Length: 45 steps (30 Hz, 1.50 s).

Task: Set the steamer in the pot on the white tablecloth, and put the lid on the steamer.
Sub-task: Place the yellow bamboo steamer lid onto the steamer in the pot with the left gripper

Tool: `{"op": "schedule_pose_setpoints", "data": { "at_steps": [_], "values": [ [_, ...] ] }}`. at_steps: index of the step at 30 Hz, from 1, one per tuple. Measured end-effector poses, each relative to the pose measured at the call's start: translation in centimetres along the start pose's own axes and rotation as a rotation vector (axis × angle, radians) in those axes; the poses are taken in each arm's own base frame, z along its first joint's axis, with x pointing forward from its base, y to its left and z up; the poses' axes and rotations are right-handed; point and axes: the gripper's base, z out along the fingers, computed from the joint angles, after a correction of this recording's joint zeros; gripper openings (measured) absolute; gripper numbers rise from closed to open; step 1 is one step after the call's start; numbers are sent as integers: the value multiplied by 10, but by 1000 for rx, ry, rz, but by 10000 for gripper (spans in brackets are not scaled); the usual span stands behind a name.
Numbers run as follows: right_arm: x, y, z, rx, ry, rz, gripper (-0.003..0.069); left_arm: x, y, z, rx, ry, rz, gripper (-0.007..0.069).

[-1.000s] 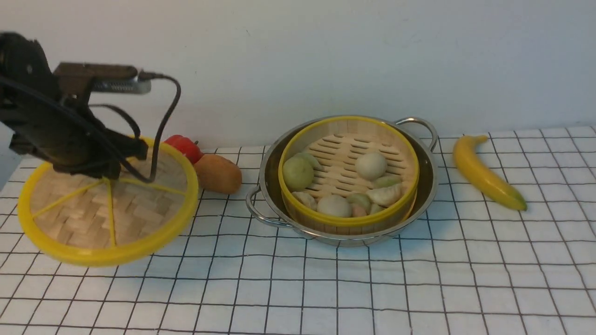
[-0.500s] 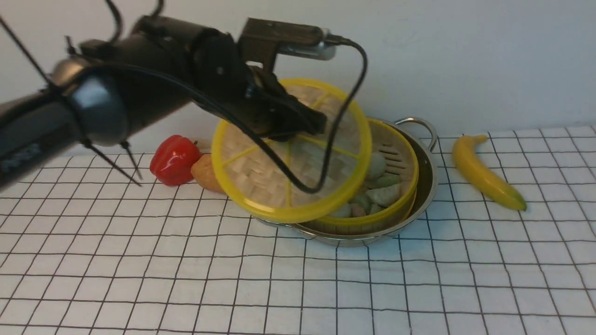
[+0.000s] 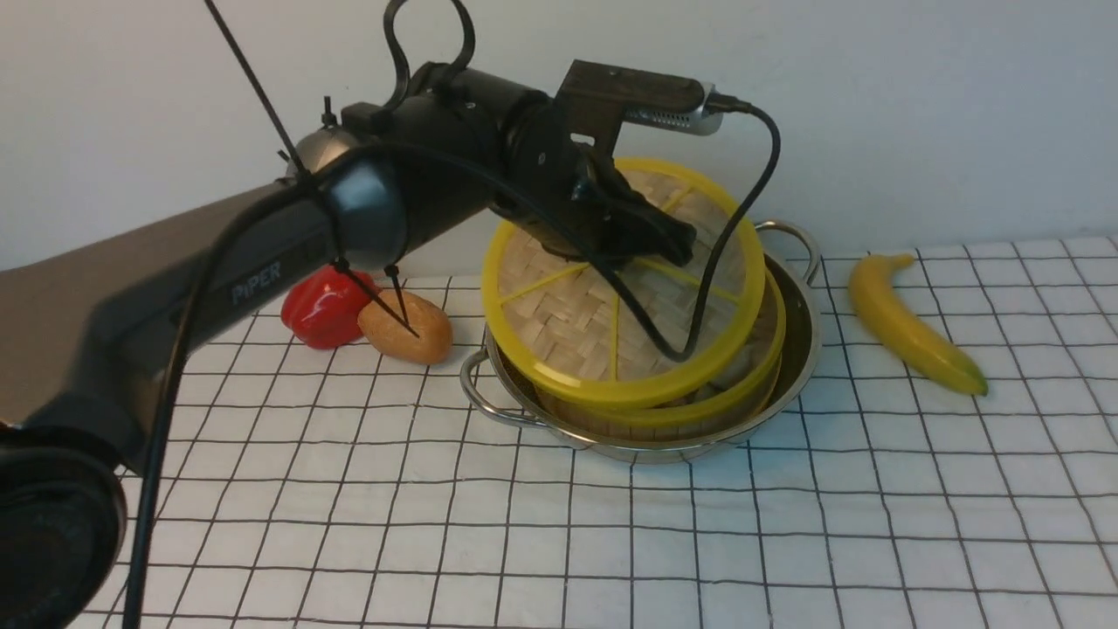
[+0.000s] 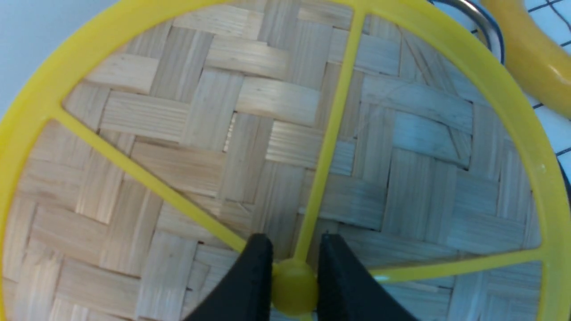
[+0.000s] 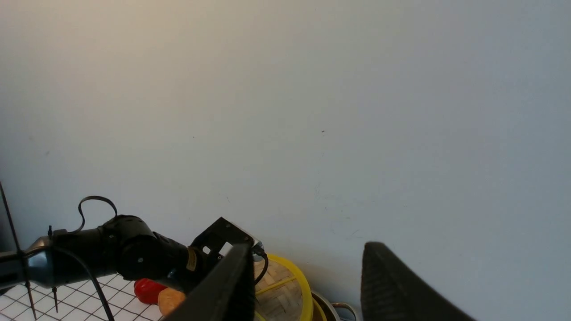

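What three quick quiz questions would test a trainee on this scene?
1. True or false: the steamer sits inside the pot.
2. What is the left pincer gripping? A) the centre knob of the lid; B) the steamer's rim; C) the pot's handle.
3. Fill in: the fruit lying on the cloth to the right of the pot is a ____.
Key: 1 true; 2 A; 3 banana.

The pot (image 3: 799,349) sits on the tablecloth (image 3: 611,542) toward the back wall, with the steamer (image 3: 699,415) inside it and the lid (image 3: 568,323) tilted just above the steamer, far edge higher. Left of the pot lies a potato (image 3: 428,336), with a pepper (image 3: 319,306) just beside it, further left. A banana (image 3: 908,328) lies apart on the right.
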Motion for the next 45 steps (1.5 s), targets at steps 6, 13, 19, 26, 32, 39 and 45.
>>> {"op": "schedule_pose_setpoints", "data": {
  "at_steps": [6,13,19,26,32,39,45],
  "values": [
    [0,0,0,0,1,0,337,2,0,5,3,7,-3,120],
    [0,0,4,0,10,1,337,8,-1,20,9,27,-13,120],
    [0,0,6,-2,14,2,337,8,-2,25,21,5,-17,120],
    [0,0,6,-2,14,2,337,7,-3,26,24,-7,-17,120],
    [0,0,6,-2,14,2,337,7,-3,30,28,-24,-11,120],
    [0,0,6,-3,14,3,337,7,-3,30,30,-27,-3,120],
    [0,0,6,-6,14,4,337,5,-6,30,36,-51,13,120]
  ]
}}
